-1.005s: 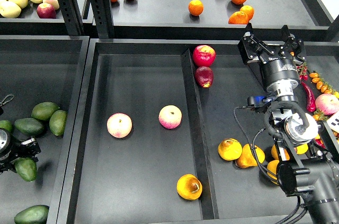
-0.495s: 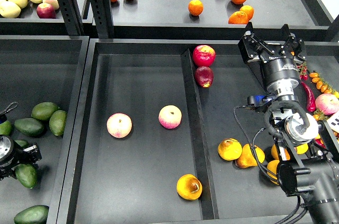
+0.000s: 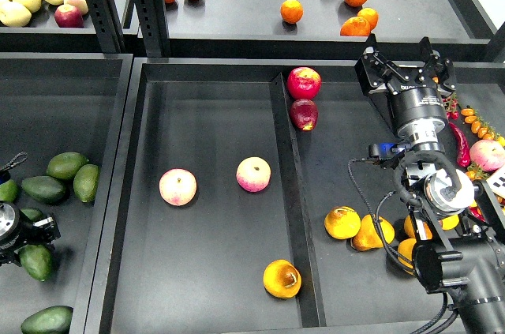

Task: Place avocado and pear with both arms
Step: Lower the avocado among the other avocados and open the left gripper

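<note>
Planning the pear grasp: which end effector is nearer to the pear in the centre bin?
Right. The right end effector hovers open up and to the right of the pear; the left end effector sits farther off, at the far-left edge among the avocados.

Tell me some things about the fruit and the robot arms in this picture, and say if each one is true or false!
1. Two pink-and-cream apples lie in the middle tray. True.
2. The pear is held in the right gripper. False: it lies on the tray floor near the front, and the gripper is up high with nothing between its open fingers.
3. The avocados are spread out in the left bin. True.
4. The oranges sit in the middle tray. False: they are on the back shelf.
5. The left gripper is beside the avocados. True.
</note>
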